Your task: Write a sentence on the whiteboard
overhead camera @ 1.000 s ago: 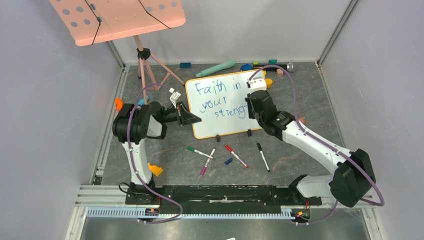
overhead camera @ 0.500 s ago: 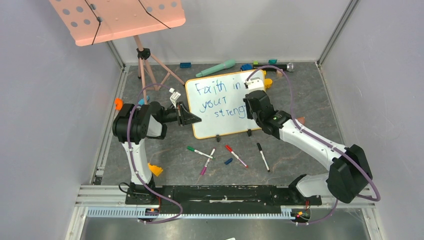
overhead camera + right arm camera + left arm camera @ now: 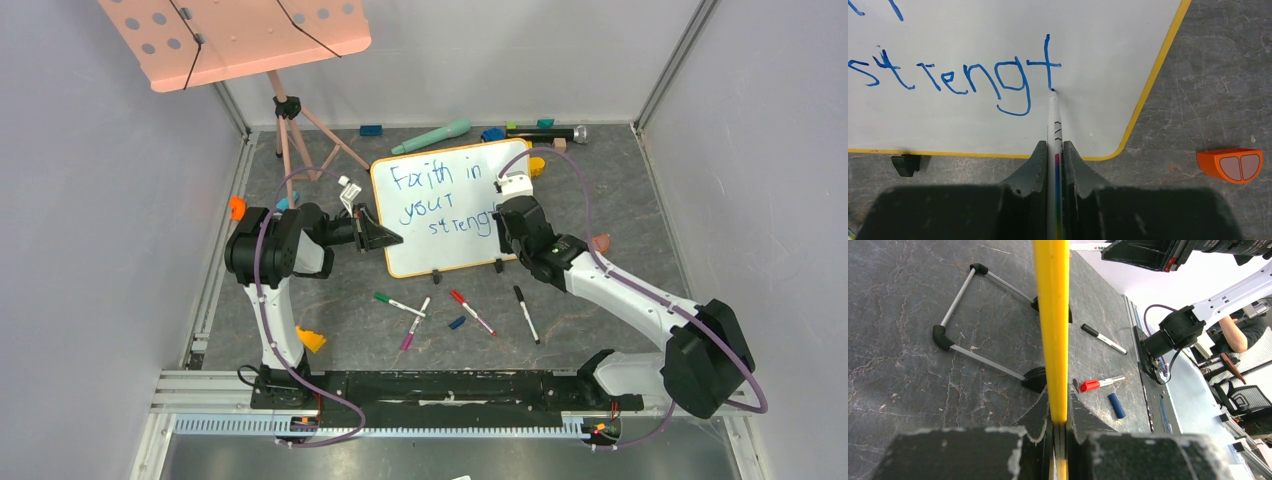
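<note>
The whiteboard [image 3: 440, 250] with its orange-yellow frame stands tilted mid-table. The blue sentence [image 3: 440, 195] reads "Faith in your strengt" in three lines. My right gripper [image 3: 505, 222] is shut on a white marker [image 3: 1054, 117]. The marker's tip touches the board at the foot of the "t" that ends "strengt" [image 3: 963, 80]. In the right wrist view that gripper [image 3: 1054, 146] sits just below the board's lower frame. My left gripper [image 3: 386, 238] is shut on the board's left edge. In the left wrist view it [image 3: 1058, 401] pinches the yellow frame [image 3: 1052, 320].
A pink music stand [image 3: 240, 35] stands at the back left. Loose markers lie in front of the board: green [image 3: 398, 304], pink [image 3: 415, 322], red [image 3: 472, 312], black [image 3: 526, 314], and a blue cap [image 3: 456, 322]. An orange block [image 3: 1230, 165] lies right of the board. Toys line the back wall [image 3: 430, 136].
My right gripper has moved toward the near edge of the board with the marker, and the "t" now stands after "streng". The left arm and the board have not moved.
</note>
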### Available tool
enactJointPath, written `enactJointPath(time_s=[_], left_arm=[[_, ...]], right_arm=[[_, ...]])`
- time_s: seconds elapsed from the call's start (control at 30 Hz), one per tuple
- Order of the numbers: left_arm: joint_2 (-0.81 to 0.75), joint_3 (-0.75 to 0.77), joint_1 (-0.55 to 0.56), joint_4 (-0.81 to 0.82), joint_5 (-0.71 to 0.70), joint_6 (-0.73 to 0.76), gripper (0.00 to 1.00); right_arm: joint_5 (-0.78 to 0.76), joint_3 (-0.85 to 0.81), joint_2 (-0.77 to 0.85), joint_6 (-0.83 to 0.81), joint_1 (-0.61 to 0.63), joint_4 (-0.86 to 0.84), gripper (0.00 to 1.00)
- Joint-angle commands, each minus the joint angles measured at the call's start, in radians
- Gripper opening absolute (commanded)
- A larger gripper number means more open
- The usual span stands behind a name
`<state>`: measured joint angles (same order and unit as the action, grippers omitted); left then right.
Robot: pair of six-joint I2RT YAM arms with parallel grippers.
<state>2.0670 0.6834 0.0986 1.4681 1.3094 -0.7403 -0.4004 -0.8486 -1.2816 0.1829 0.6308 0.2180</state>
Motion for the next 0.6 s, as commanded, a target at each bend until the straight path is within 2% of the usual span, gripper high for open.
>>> enactJointPath(time_s=[0.0, 0.3, 0.57], left_arm=[[-0.018, 0.005, 0.009, 0.089, 0.057, 0.1, 0.02], [-0.019, 0.006, 0.009, 0.089, 0.057, 0.1, 0.02], [-0.018, 0.005, 0.009, 0.089, 0.057, 0.1, 0.02]], right_arm=[[-0.049, -0.027, 0.029, 0.005, -0.006, 0.002, 0.0], [-0.067, -0.102, 0.047, -0.006, -0.009, -0.009, 0.0], [-0.066, -0.156, 0.0, -0.028, -0.028, 0.004, 0.0]])
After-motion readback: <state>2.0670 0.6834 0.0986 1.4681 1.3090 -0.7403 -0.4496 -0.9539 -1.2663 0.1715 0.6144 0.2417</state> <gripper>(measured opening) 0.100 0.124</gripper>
